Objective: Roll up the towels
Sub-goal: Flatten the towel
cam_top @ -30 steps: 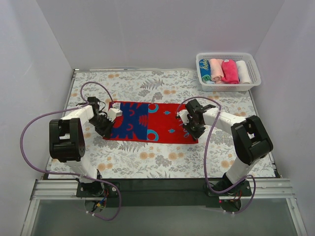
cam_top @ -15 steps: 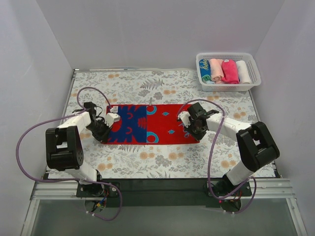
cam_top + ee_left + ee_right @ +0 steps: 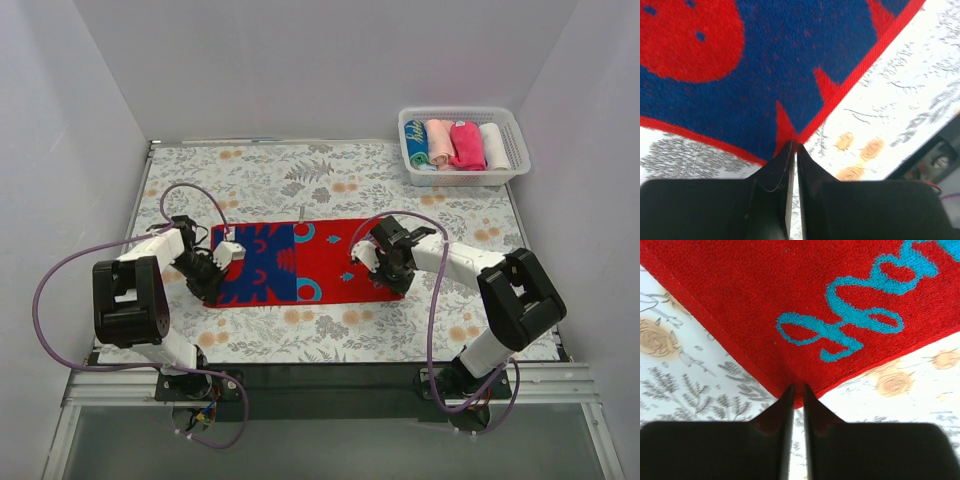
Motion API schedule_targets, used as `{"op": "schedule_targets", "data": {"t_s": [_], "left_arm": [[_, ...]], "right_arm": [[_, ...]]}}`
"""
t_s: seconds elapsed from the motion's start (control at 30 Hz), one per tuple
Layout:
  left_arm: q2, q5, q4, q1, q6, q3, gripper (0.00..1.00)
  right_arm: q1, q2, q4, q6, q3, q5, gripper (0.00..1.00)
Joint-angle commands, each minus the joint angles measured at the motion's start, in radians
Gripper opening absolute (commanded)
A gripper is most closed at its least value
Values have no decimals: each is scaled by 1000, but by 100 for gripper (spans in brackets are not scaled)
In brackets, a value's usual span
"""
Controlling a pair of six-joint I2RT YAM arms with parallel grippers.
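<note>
Floral table cloth (image 3: 330,330) carries the red-and-blue towel (image 3: 300,262) flat, well apart from the white basket (image 3: 462,178). The left gripper (image 3: 793,146) pinches the corner farthest from the basket. The right gripper (image 3: 796,388), jaws a slit, straddles the basket-side front corner; I cannot tell whether it grips. The step looks like straightening; rolling calls for turning one short edge over.

**Red, blue and teal over grey-and-orange florals**

Red towel (image 3: 300,262): just ahead of the left jaws, deep blue ground with a large red blob, red spikes and a red border. Just ahead of the right jaws, plain red with a teal looping scroll.

Under and beside both pairs of jaws, table cloth (image 3: 300,180) in white with grey ferns and orange roses.

Black fingers on left gripper (image 3: 793,145) and right gripper (image 3: 797,387).

Well beyond the right jaws, white slotted basket (image 3: 462,178) with a teal-and-blue roll (image 3: 416,143), pale pink roll (image 3: 439,142), hot-pink roll (image 3: 466,144) and white roll (image 3: 494,145).
</note>
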Motion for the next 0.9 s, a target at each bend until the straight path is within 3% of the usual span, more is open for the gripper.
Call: {"op": "schedule_targets", "data": {"t_s": [0.0,0.1,0.17,0.33,0.57,0.87], "left_arm": [[-8,45,-79,10,33,44,7],[12,94,-112,10,24,148,17],[33,145,-129,9,19,220,22],[127,206,-105,10,-42,439,23],[279,151,91,12,-200,608,22],[420,126,130,20,-263,765,38]], "right_arm": [[5,28,-169,10,3,-69,23],[-1,-6,-192,27,80,-97,39],[-20,-21,-191,30,124,-108,42],[-101,22,-163,24,272,-157,40],[-264,198,-116,44,538,-149,27],[-319,446,-105,73,769,-103,30]]}}
